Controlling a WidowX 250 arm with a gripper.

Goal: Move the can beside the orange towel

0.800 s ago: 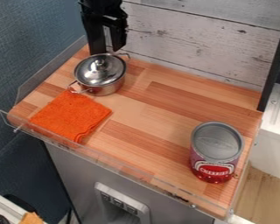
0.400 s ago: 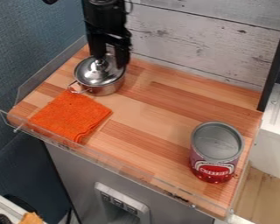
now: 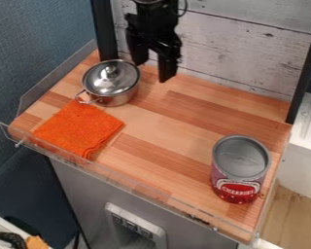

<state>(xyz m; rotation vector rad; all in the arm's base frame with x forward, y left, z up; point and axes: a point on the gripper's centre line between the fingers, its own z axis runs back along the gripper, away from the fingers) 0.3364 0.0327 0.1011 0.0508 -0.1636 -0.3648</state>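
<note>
Jaws spread apart, a black gripper (image 3: 153,63) hangs near the back edge of the counter (image 3: 164,116), beside a lidded pot (image 3: 111,81). In front of it lies the orange towel (image 3: 79,127); well apart, across open wood, stands the can (image 3: 240,170).

Robot arm (image 3: 155,18), black, one; enters from the top edge.
Gripper (image 3: 152,72), black, two-fingered: hanging downward, fingers (image 3: 166,68) parted, nothing between them.
</note>
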